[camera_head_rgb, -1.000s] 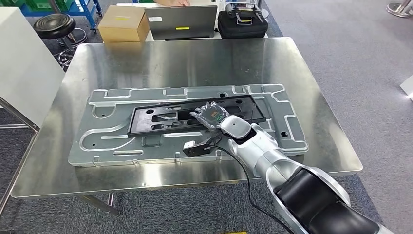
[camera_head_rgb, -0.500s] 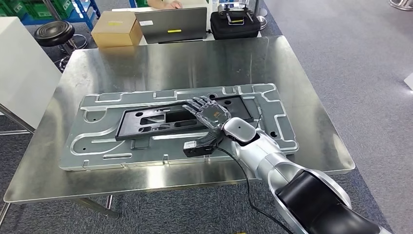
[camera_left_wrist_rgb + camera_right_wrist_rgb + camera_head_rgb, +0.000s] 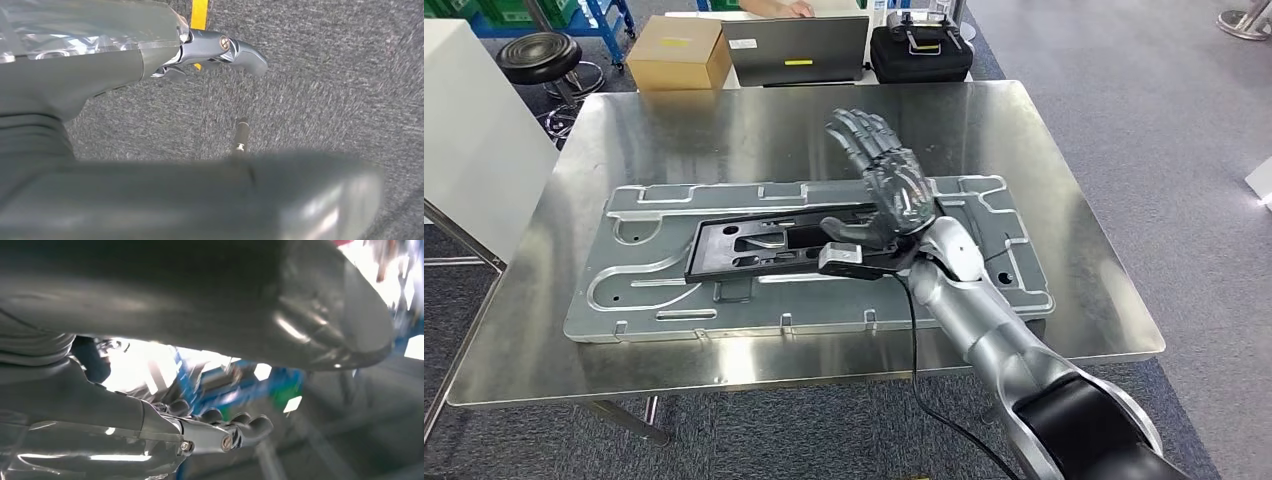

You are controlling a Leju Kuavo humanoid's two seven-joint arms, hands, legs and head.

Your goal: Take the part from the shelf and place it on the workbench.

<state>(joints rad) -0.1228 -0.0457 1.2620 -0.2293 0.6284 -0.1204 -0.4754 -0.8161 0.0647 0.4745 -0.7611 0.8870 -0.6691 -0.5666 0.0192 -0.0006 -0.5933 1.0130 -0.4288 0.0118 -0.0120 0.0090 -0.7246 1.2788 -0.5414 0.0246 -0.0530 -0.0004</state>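
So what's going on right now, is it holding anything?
Right hand raised, fingers apart, holding nothing. Left hand hangs over carpet, empty. Black part lies on grey plate on workbench. Nothing obstructing.

a workshop or robotics lab floor, this one. front and centre is a steel-topped workbench (image 3: 754, 130) on grey carpet (image 3: 1144, 110). behind it sit a cardboard box (image 3: 679, 52), an open laptop (image 3: 796, 48) and a black equipment case (image 3: 921, 50). a black round stool (image 3: 536, 52) stands off to one side, next to a blue rack with green bins (image 3: 514, 10). from the left wrist camera, a yellow line (image 3: 199, 11) runs across the carpet.
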